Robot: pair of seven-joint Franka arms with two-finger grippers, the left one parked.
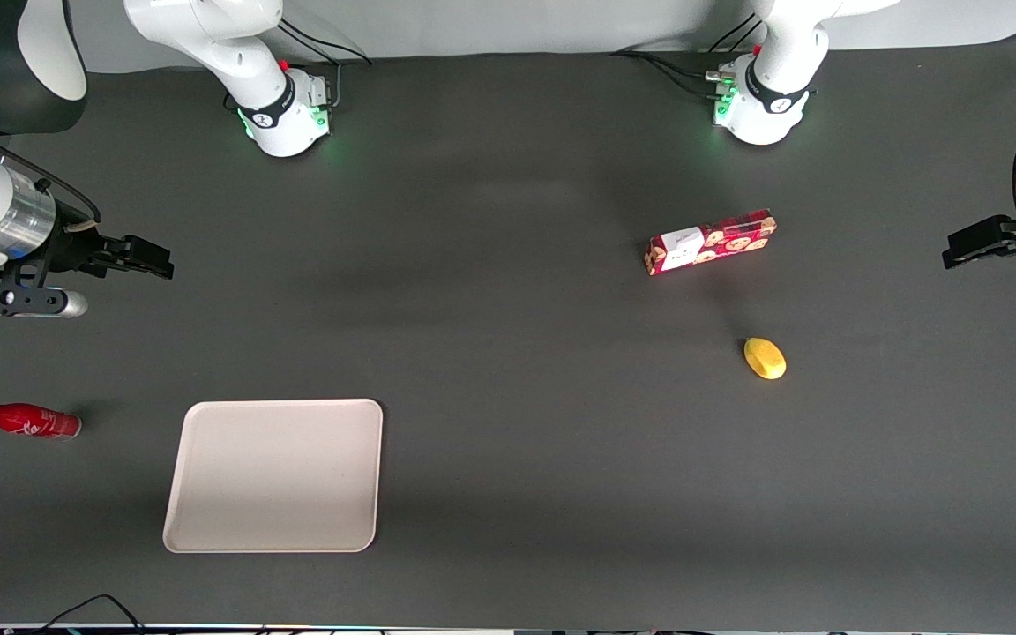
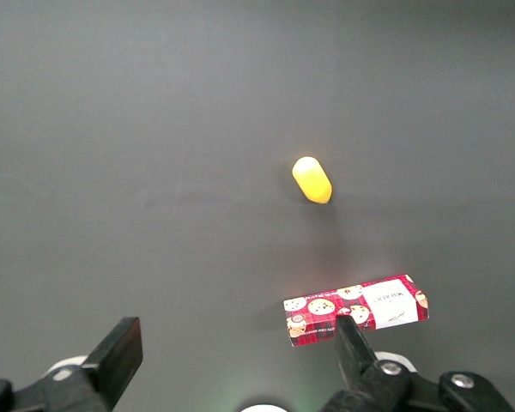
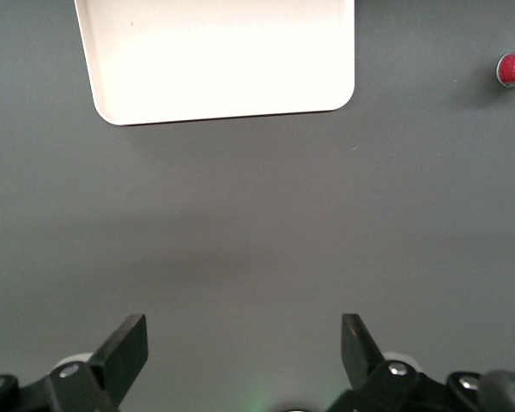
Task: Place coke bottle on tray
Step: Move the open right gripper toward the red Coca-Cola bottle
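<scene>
Well, the open gripper (image 3: 243,348) hangs above bare table; it should drop squarely over the lying coke bottle (image 1: 25,420) beside the tray (image 1: 274,474).

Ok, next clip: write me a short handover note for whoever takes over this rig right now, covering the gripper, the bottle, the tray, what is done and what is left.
Gripper: jaws open, holding nothing, raised over bare table at the working arm's end, farther from the front camera than the bottle and tray.
Coke bottle: lying on its side on the table, beside the tray, apart from it, toward the working arm's end.
Tray: flat on the table, nothing on it.
Cookie box and a yellow object lie toward the parked arm's end, not involved.
Done: nothing yet; the bottle is untouched.
Left: reach the bottle, grasp it, carry it over and set it on the tray.
</scene>
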